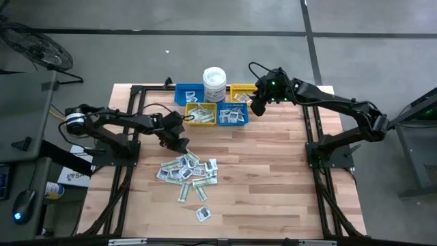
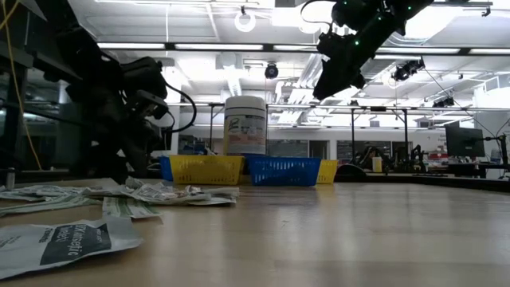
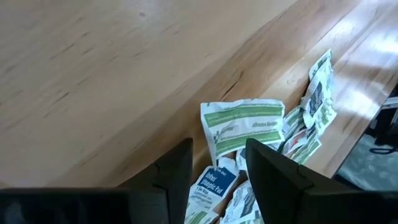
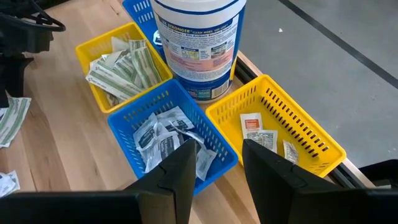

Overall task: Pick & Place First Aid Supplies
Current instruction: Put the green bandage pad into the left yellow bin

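The first aid supplies lie in a loose pile (image 1: pixel 188 171) on the wooden table, left of centre: white square packets and green-and-white strips. One packet (image 1: pixel 203 214) rests apart near the front edge. My left gripper (image 1: pixel 179 143) hangs open just over the pile's far edge. In its wrist view a blue-printed white packet (image 3: pixel 214 183) shows between the fingers and a green-and-white packet (image 3: pixel 245 124) lies beyond them. My right gripper (image 1: pixel 258 106) stands open and empty, high above the bins at the back, over a blue bin (image 4: pixel 124 134) of white packets.
At the table's far edge stand a white tub (image 1: pixel 214 83) and several small bins. One yellow bin (image 4: pixel 84 53) holds green strips and another yellow bin (image 4: pixel 298 124) orange-printed packets; a blue bin (image 1: pixel 189 93) stands behind. Bare wood stretches right of the pile.
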### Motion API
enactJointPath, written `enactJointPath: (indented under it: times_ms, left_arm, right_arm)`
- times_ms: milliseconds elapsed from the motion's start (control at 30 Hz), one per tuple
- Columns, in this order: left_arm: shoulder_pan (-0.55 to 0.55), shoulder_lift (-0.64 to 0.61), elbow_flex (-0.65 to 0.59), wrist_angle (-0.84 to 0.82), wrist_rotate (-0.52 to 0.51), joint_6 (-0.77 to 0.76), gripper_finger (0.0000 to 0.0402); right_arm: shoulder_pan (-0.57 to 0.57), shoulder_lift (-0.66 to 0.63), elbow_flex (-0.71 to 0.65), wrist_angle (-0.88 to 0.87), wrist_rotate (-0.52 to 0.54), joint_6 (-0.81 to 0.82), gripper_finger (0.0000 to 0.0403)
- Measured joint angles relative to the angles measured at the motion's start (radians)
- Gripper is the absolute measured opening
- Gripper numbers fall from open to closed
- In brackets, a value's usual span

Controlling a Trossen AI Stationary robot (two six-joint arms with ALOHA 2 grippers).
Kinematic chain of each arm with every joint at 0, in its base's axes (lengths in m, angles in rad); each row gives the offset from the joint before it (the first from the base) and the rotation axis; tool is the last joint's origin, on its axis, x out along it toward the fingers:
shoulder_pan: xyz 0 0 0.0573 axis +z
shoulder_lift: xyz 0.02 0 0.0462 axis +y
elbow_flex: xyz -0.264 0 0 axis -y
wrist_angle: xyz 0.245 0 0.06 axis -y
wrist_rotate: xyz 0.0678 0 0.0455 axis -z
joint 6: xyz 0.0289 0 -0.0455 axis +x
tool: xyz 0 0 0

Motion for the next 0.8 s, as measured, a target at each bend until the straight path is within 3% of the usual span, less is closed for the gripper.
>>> enactJointPath:
  times_ms: [200, 500, 800]
  left_arm:
    - [0.0, 0.037, 0.001, 0.037, 0.005, -0.032, 0.013]
    - [0.0, 0.041, 0.0, 0.046, -0.032, -0.044, 0.0013]
    - [0.0, 0.015, 0.001, 0.048, -0.072, -0.028, 0.0003]
  right_arm:
    - [0.0, 0.0, 0.0, 0.0, -0.003, 0.0, 0.0126]
    - [0.0, 0.0, 0.0, -0.004, -0.005, 0.0, 0.0126]
    - [0.0, 0.0, 0.0, -0.042, -0.013, 0.0, 0.0126]
